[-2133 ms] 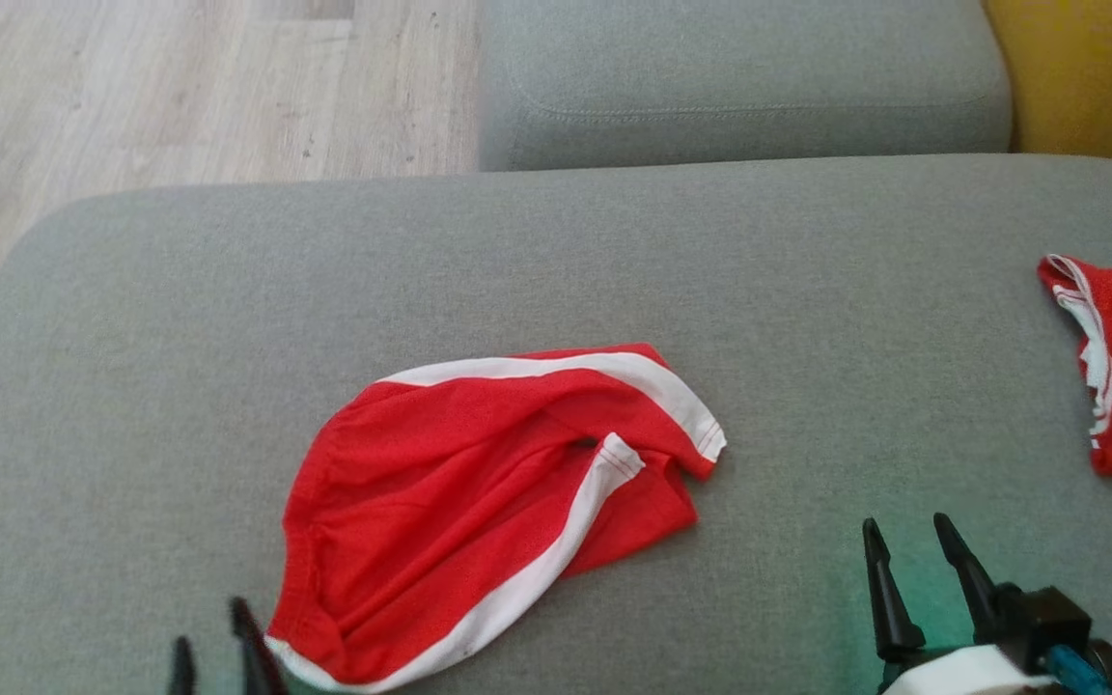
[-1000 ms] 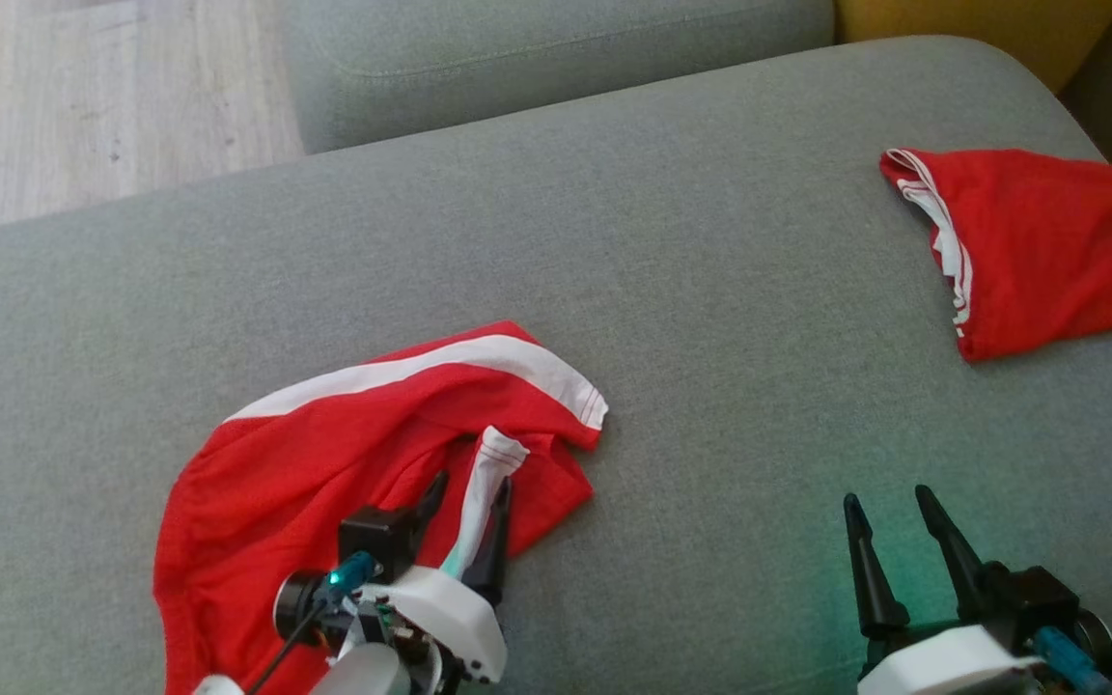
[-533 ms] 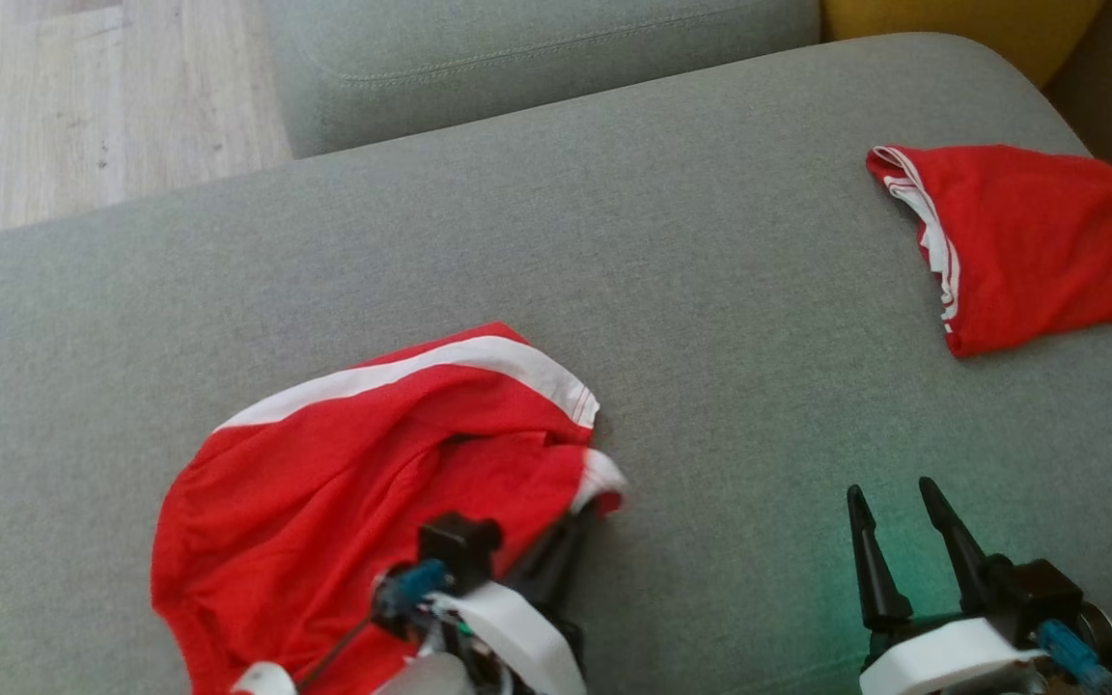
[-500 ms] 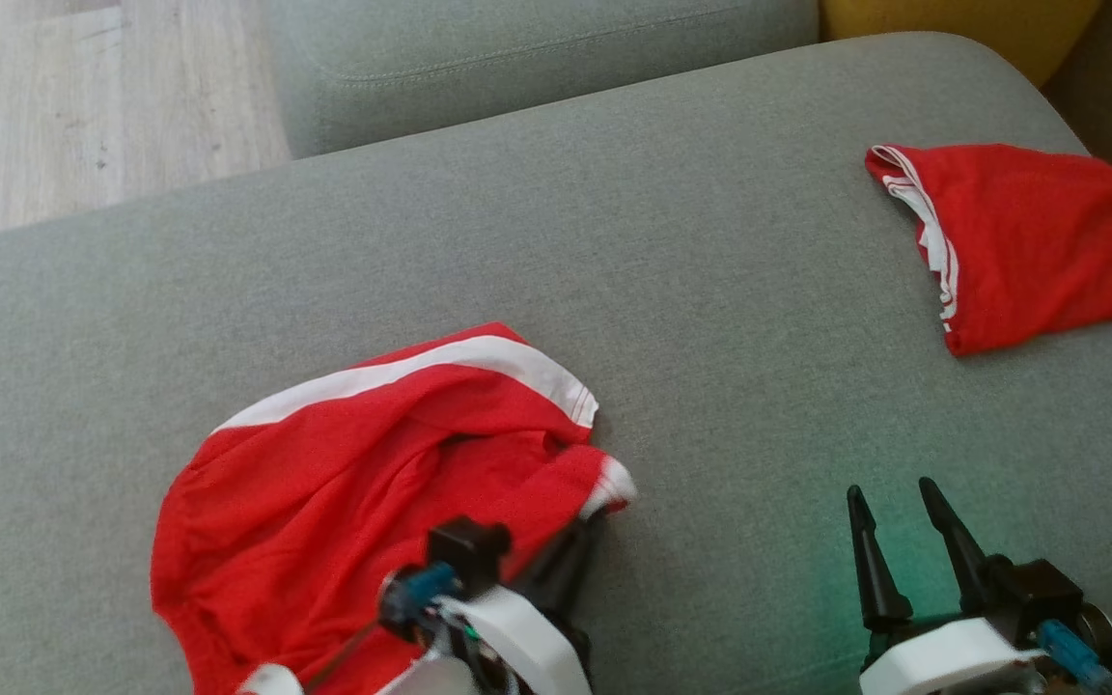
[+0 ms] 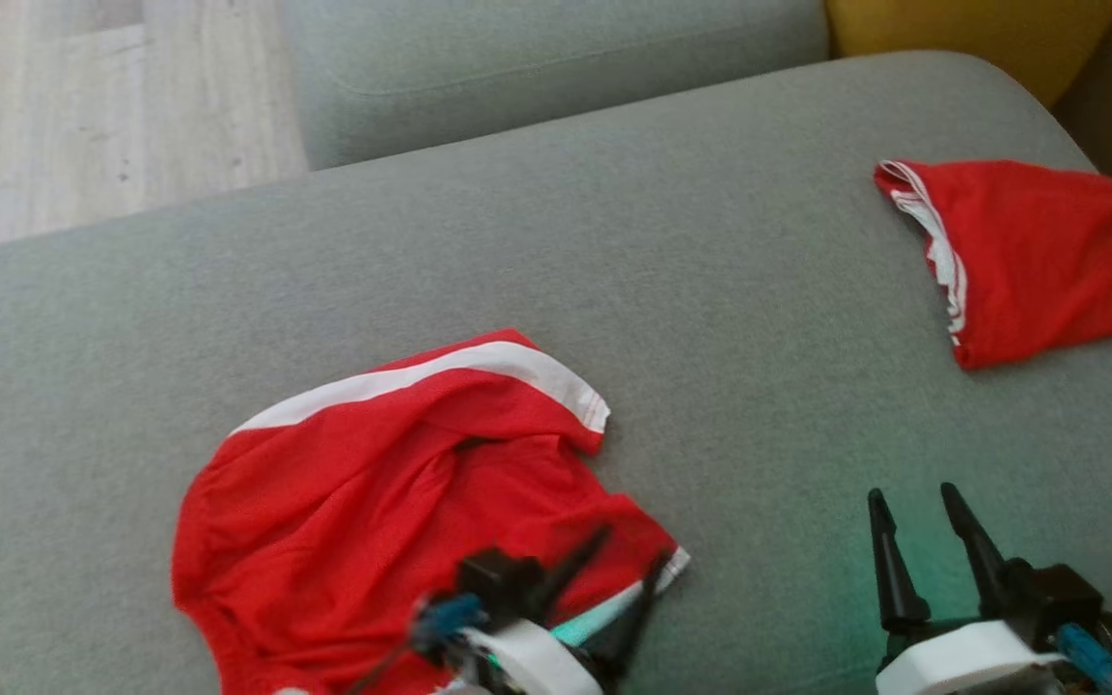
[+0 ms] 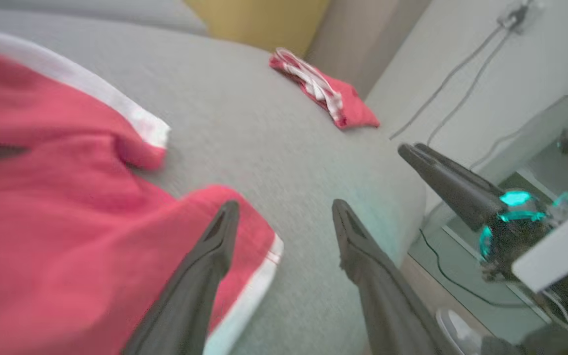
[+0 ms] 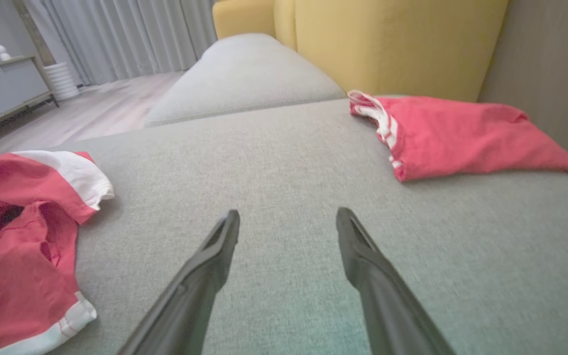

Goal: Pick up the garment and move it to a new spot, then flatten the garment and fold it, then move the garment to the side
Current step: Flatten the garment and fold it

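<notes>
Our left pincer (image 5: 631, 545) hangs spread over the white-trimmed hem of the red shorts (image 5: 373, 483), which we see crumpled toward the near left of the grey sofa seat (image 5: 710, 290). Our right pincer (image 5: 911, 492) stands spread above bare seat. A second red garment (image 5: 1039, 251) lies by the far right edge.

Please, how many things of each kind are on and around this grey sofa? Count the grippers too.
Red garments: 2 (near garment, far garment)
Grippers: 2 (left gripper, right gripper)
Grey cushions: 2 (near cushion, far cushion)
Yellow cushion: 1
Total: 7
</notes>
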